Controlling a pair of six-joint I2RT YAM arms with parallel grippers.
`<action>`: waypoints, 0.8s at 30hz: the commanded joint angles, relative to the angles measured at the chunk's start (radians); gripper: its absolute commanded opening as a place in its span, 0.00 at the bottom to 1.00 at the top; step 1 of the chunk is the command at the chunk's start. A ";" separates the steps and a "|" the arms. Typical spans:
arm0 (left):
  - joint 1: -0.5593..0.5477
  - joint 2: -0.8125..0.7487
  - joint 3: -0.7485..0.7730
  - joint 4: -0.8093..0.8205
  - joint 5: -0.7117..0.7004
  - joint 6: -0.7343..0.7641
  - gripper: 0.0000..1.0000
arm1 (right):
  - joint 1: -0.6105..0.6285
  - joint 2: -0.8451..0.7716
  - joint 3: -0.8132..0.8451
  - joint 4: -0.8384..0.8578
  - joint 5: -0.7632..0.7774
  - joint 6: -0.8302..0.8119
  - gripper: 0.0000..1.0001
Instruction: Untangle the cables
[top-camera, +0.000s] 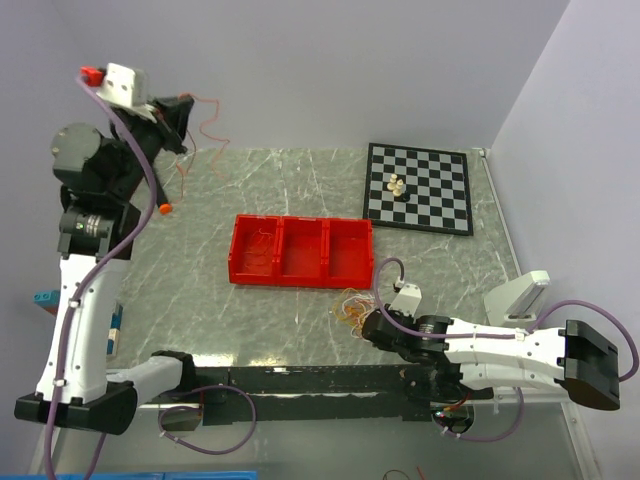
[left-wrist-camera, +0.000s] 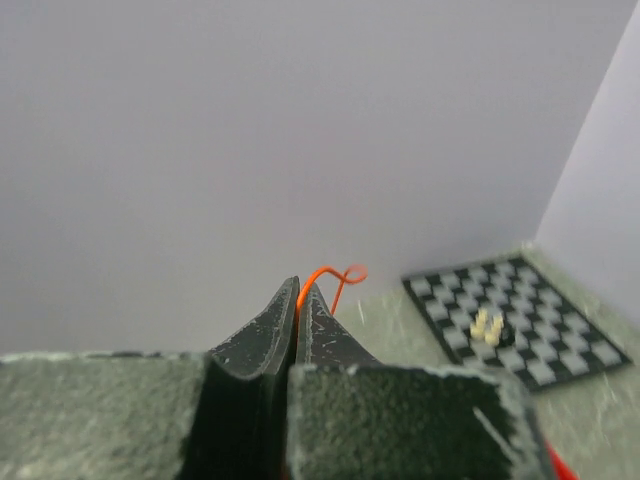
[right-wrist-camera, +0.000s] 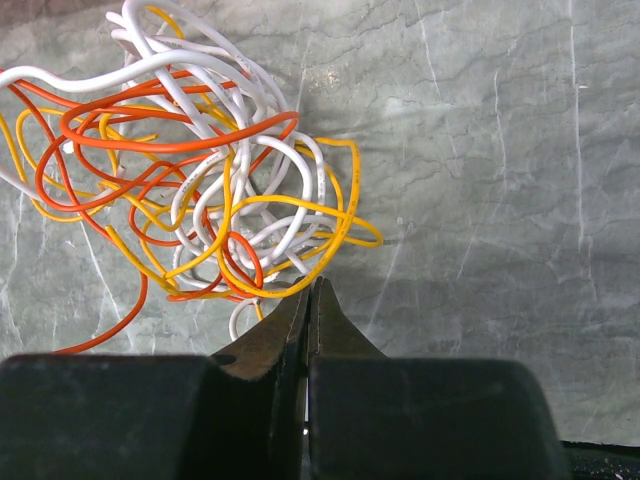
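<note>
the table (top-camera: 300, 190) is grey, with marble pattern. on it lie a red tray (top-camera: 300, 279) with three parts and, far right, a chess board (top-camera: 440, 205).

the cables (right-wrist-camera: 200, 170) are in one loose clump on the table, just in front of the tray's right end. white, yellow and orange strands cross each other many times. i think they are very light, soft and a little springy, so a pull on one strand will probably drag the whole clump if nothing holds it down. the best place to take hold seems to be a free end or an outer loop, like the yellow loop on the near edge, not the dense middle.

one orange wire (left-wrist-camera: 322, 269) is away from the clump, up in the air at the far left.

the left gripper (left-wrist-camera: 298, 295) is raised high, fully closed, and pinches this orange wire, which curls out past the tips.

the right gripper (right-wrist-camera: 309, 295) is low at the near edge of the clump, also fully closed. its tips touch the yellow loop. i cannot tell if a strand is really pinched.
</note>
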 joint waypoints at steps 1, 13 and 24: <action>0.004 -0.031 -0.153 -0.028 0.020 0.008 0.01 | 0.009 -0.012 0.002 0.005 0.018 0.005 0.00; -0.023 -0.057 -0.328 -0.107 0.006 0.065 0.01 | 0.008 -0.014 0.008 -0.010 0.022 0.014 0.00; -0.172 0.027 -0.336 -0.137 -0.205 0.021 0.01 | 0.008 -0.012 0.005 -0.018 0.022 0.020 0.00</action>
